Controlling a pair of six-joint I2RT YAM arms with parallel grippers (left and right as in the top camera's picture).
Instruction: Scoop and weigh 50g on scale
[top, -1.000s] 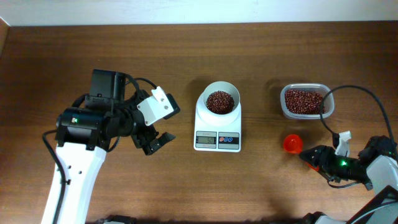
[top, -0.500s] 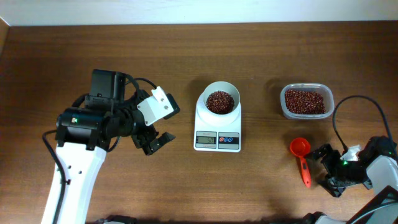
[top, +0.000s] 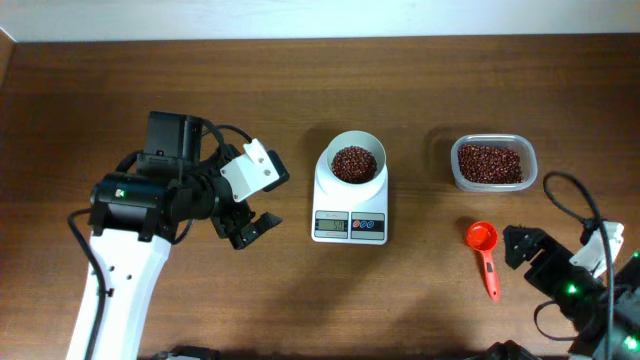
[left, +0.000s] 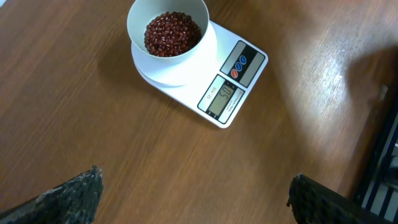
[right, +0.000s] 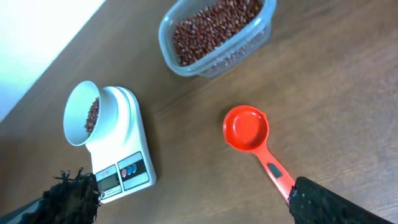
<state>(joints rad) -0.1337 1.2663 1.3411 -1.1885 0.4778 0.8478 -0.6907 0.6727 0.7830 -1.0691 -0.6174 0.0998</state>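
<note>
As bowl (top: 352, 137) holds beans (top: 352, 164) on scale (top: 350, 203), tub (top: 493, 138) too

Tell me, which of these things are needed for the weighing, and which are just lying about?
Needed: scale, bowl, tub, scoop.
Just there: only the table.

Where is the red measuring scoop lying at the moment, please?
In the overhead view the red scoop lies on the table's right side, just below the bean tub and right of the scale.
</note>
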